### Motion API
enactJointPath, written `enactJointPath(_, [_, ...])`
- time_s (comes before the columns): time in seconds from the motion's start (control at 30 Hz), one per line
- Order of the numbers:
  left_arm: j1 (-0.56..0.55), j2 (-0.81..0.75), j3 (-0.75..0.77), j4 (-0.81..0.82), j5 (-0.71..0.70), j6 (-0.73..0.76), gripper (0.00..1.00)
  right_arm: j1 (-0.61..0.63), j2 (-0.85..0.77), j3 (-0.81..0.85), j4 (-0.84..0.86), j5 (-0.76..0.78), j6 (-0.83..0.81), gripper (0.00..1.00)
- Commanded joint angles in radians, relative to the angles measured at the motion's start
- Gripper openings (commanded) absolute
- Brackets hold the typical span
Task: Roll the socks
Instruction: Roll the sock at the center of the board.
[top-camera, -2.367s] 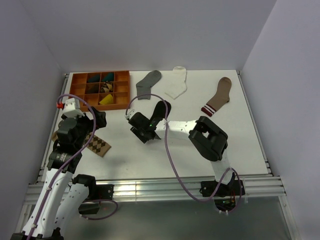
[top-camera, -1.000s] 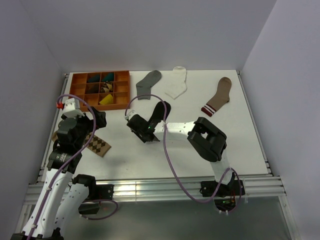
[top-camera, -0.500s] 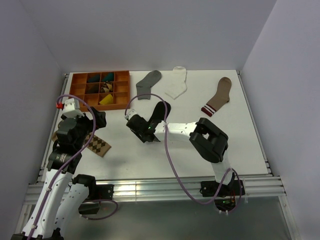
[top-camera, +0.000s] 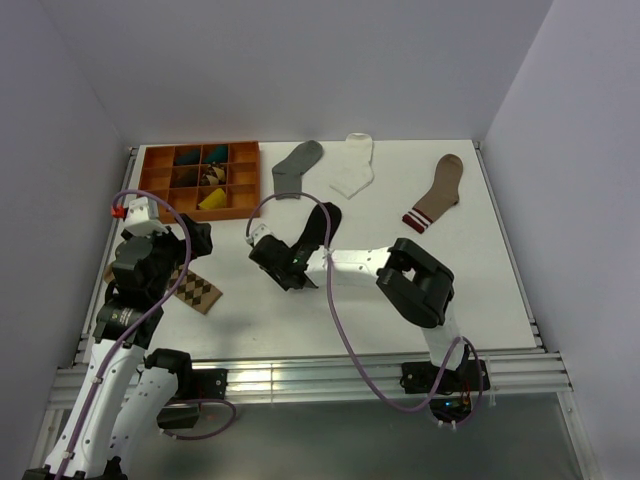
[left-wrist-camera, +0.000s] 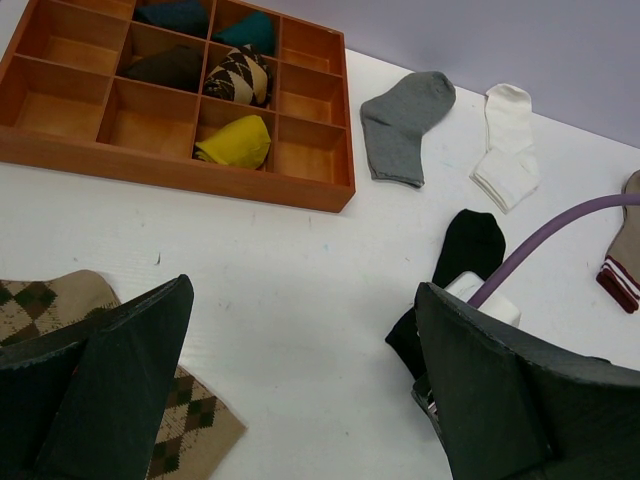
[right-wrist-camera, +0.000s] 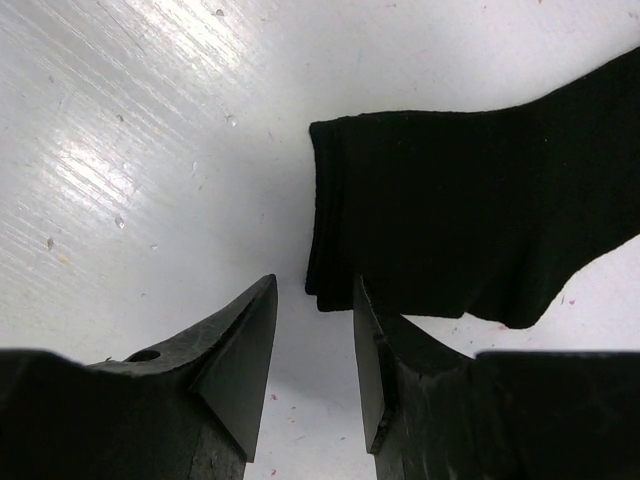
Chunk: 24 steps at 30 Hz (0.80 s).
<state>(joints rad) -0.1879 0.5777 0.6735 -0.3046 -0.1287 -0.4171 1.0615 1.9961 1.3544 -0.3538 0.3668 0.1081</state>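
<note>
1. The right gripper (right-wrist-camera: 312, 300) is low over the white table (top-camera: 480, 290). Its fingers stand a narrow gap apart and clamp nothing. The cuff corner of the black sock (right-wrist-camera: 470, 220) lies right at that gap.
2. The black sock lies flat mid-table, apart from the other socks.
3. The left gripper (left-wrist-camera: 305, 290) is spread wide and holds nothing. It is above the diamond-patterned sock (left-wrist-camera: 40, 300), near the table's left edge.
4. The orange tray (left-wrist-camera: 330, 190) fills the far-left corner. The grey sock (left-wrist-camera: 405, 120) and white sock (left-wrist-camera: 505, 140) lie side by side by the back edge, not touching. The brown striped-cuff sock (top-camera: 437, 192) lies far right.
5. Bare tabletop runs between the tray and the black sock's cuff, and across the near right.
6. Five loose socks are on the table, three of them plain. The tray has twelve compartments and holds five rolled socks.
</note>
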Motion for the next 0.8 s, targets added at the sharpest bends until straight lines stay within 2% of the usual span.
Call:
enactJointPath(0.0, [-0.002,-0.009,-0.002,0.015,-0.003,-0.014,1.0,0.008,0.027,0.031,-0.002,0.035,0.018,0.44])
enactJointPath(0.3, [-0.002,-0.009,0.0,0.015,-0.002,-0.014,0.99,0.008,0.064,0.023,0.007,0.037,0.025,0.43])
enactJointPath(0.5, [-0.002,-0.006,-0.002,0.016,-0.002,-0.014,0.99,0.006,0.093,0.014,-0.007,0.04,0.045,0.37])
enactJointPath(0.7, [-0.002,0.002,-0.003,0.019,0.001,-0.015,0.99,0.005,0.105,-0.001,-0.017,0.037,0.065,0.21])
enactJointPath(0.77, [-0.002,0.007,0.0,0.018,0.006,-0.015,1.0,0.005,0.105,-0.005,-0.013,0.031,0.065,0.13])
